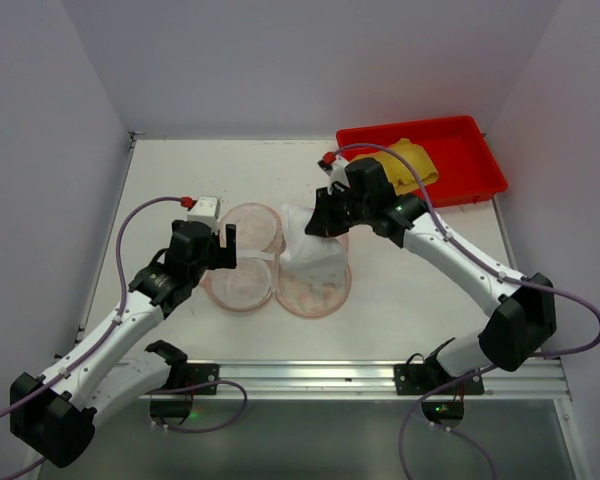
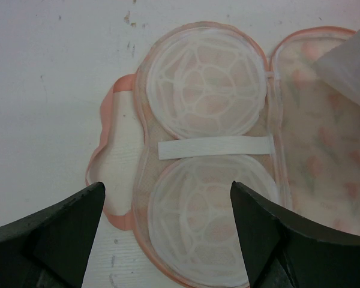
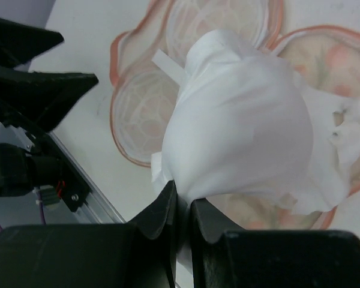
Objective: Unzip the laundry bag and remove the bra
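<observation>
Table (image 1: 180, 180): laundry bag (image 1: 242, 285) unzipped flat; right tool (image 3: 182, 195) pinching bra (image 3: 240, 120) (edge); left tool (image 2: 167, 186) wide.

Bright, even white light falls from above, leaving only faint shadows on the pale table (image 1: 240, 170) in the overhead view. In the wrist views, dark fingers (image 2: 54, 234) along the bottom edge blur, and the white bra (image 3: 246, 120) glares, losing detail.
</observation>
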